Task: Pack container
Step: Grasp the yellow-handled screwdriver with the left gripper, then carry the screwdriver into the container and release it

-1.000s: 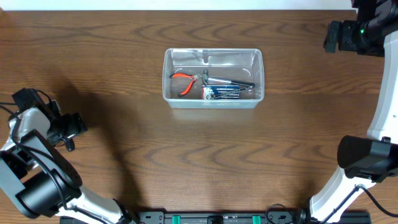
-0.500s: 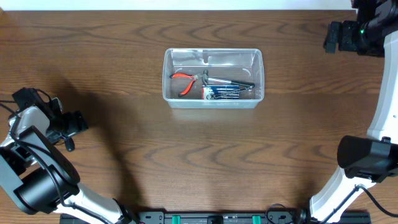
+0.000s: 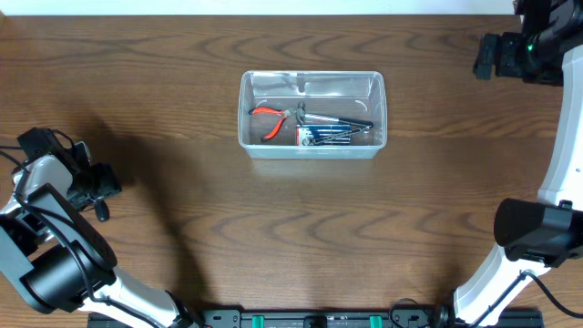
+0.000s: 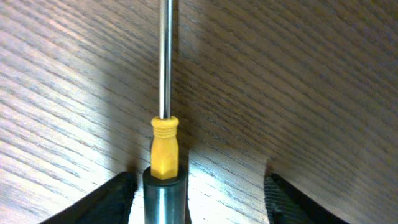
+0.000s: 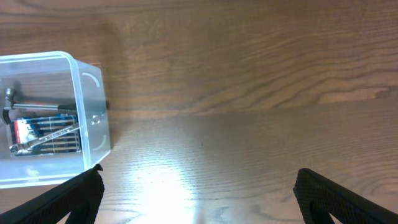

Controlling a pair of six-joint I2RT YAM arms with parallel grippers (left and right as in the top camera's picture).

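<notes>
The clear plastic container (image 3: 312, 80) stands at the table's middle back. It holds red-handled pliers (image 3: 267, 115), a small hammer (image 3: 332, 118) and a blue tool set (image 3: 330, 136). It also shows in the right wrist view (image 5: 93, 124) at the left. My left gripper (image 3: 98, 183) is low at the far left edge. Its fingers (image 4: 196, 199) are spread either side of a screwdriver (image 4: 165, 143) with a dark handle, yellow collar and steel shaft, lying on the table close to the left finger. My right gripper (image 3: 485, 56) is open and empty at the far right back.
The brown wooden table (image 3: 301, 237) stretches around the container. The arm bases (image 3: 533, 232) stand at the front edge, either side of the middle. A black rail (image 3: 319, 319) runs along the front edge.
My left gripper has begun to close. The right arm and the container have not moved.
</notes>
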